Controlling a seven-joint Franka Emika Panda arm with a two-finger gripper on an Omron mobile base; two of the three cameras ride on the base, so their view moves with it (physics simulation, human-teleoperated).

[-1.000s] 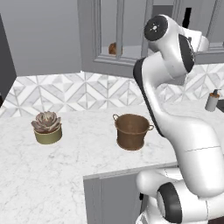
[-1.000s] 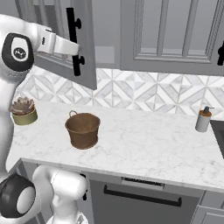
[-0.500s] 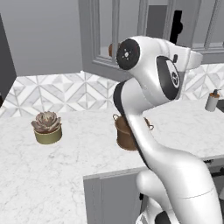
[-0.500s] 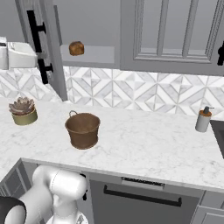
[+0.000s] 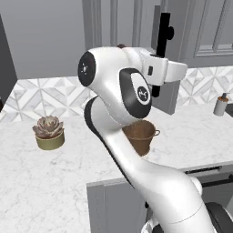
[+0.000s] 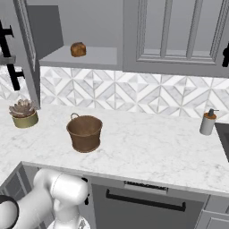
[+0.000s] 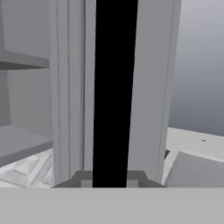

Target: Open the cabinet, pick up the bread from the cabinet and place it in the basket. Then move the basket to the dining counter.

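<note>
Now the two-finger gripper (image 5: pixel 157 77) is clenched on the long black bar handle (image 7: pixel 114 87) of the grey glass-paned cabinet door (image 5: pixel 175 59), which stands swung wide open. Small golden-brown bread loaf (image 6: pixel 78 49) sits on cabinet shelf (image 6: pixel 96 57); round copper-brown basket (image 6: pixel 84 133) on marble worktop (image 6: pixel 147 152), w/ potted succulent (image 6: pixel 24 113) nearby.

Grey cabinet (image 6: pixel 27 53) is showing a black handle (image 7: pixel 114 87). Golden-brown bread (image 6: pixel 78 49) is sitting above a copper-brown basket (image 6: pixel 84 132). White grey-veined worktop (image 6: pixel 147 147) is meeting grey-and-white patterned tiles (image 6: pixel 134 96); an olive pot (image 6: pixel 25 120) is holding a pinkish succulent.
</note>
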